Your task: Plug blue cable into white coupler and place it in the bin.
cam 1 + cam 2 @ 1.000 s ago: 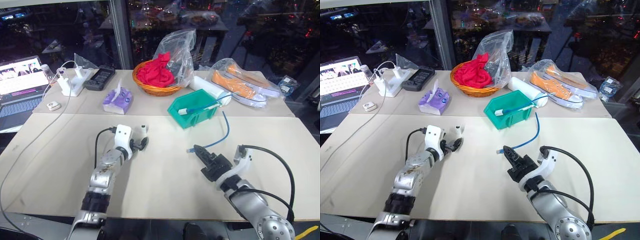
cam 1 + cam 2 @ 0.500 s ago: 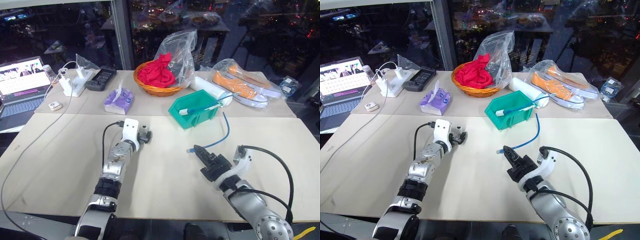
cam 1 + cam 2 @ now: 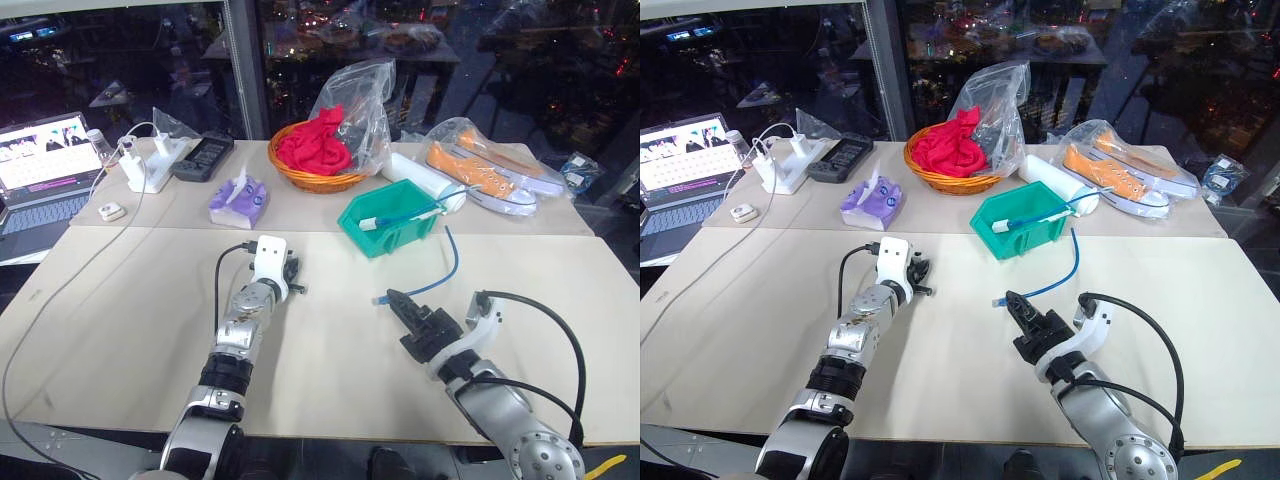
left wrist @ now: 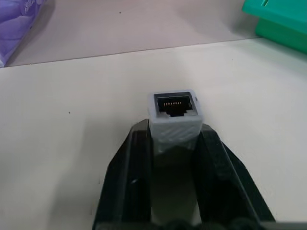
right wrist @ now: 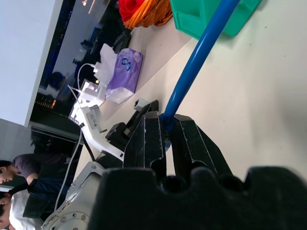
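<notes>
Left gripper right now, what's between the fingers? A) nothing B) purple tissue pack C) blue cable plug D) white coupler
D: in the left wrist view the left gripper has its two black fingers closed on the white coupler, dark socket facing up.

No lettering here can be made out. The laptop (image 3: 40, 175) at the table's far left corner has a lit screen with rows of small pictures and a purple band, but no word on it is legible. The purple tissue pack (image 3: 238, 202) carries round blue marks on its wrapper, too small to read. The dark device (image 3: 203, 154) beside the white charger block (image 3: 148, 168) shows a grid of keys with no readable figures. The white coupler (image 4: 176, 120) bears no print on its face, just the socket's metal contacts.
</notes>
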`<state>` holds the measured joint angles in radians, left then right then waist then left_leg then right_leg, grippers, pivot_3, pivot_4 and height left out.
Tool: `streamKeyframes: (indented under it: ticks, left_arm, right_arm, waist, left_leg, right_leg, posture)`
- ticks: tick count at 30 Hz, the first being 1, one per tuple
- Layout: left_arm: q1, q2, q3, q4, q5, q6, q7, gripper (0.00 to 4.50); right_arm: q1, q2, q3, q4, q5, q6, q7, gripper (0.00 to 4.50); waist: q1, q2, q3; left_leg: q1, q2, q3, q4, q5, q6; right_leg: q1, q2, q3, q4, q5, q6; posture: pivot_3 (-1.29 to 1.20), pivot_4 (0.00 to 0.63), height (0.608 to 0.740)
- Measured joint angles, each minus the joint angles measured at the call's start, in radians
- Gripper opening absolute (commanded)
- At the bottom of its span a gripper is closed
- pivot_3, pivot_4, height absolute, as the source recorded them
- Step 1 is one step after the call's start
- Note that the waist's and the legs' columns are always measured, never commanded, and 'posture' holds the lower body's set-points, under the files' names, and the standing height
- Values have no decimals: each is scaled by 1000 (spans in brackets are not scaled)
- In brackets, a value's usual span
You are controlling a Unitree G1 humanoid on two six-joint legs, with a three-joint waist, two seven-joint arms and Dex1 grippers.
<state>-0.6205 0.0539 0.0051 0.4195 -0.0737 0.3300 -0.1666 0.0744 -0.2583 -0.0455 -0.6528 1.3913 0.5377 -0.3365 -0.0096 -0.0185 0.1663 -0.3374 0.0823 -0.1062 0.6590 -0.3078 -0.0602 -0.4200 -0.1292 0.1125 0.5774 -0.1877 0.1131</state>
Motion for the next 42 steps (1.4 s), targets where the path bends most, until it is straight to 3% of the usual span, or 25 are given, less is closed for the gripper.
streamKeyframes:
  ticks: [10, 15, 20, 27, 34, 42]
  left_arm:
    - [51, 15, -5, -92, -26, 40, -73, 665]
    - [240, 159, -91, -436, -197, -1, -462, 665]
    - [314, 252, -187, -600, -258, 10, -641, 665]
    - [256, 183, -311, -374, -120, -106, -636, 665]
    - [229, 76, -343, -238, -125, -250, -707, 665]
    - [220, 78, -359, -152, -102, -337, -772, 665]
  right_arm:
    - [-1, -4, 0, 0, 0, 0, -2, 0]
    - [0, -25, 1, -3, -37, 5, 7, 0]
    - [-7, -31, 0, -10, -103, 3, 42, 0]
    - [-21, -61, 3, -71, -201, 1, 70, 0]
    - [-68, -192, 83, -120, -388, 107, 64, 0]
    - [-77, -214, 125, -135, -521, 181, 64, 0]
  waist:
    - [-6, 0, 0]
    - [-17, 0, 0]
    - [-8, 1, 0]
    - [-6, 1, 0]
    - [-8, 1, 0]
    - [-5, 0, 0]
  left_leg:
    - [-1, 0, 0, 0, 3, -5]
    - [-1, 0, 0, -7, 5, -9]
    - [0, 0, 0, -10, 5, -9]
    - [0, 0, -1, -10, 5, -10]
    - [0, 0, -1, -11, 6, -10]
    - [0, 0, -1, -11, 6, -9]
  right_leg:
    - [-2, 0, 0, 0, 0, 0]
    - [-4, 0, 0, 1, -1, 0]
    - [-3, 0, 2, 0, -2, -1]
    - [-3, 0, 2, 0, -1, -1]
    - [-3, 0, 2, -1, -2, -1]
    - [-3, 0, 2, -1, -2, -2]
  posture:
    - [0, 150, 728]
    - [0, 150, 728]
    - [0, 150, 728]
    - [0, 150, 728]
    - [0, 150, 728]
    - [0, 150, 728]
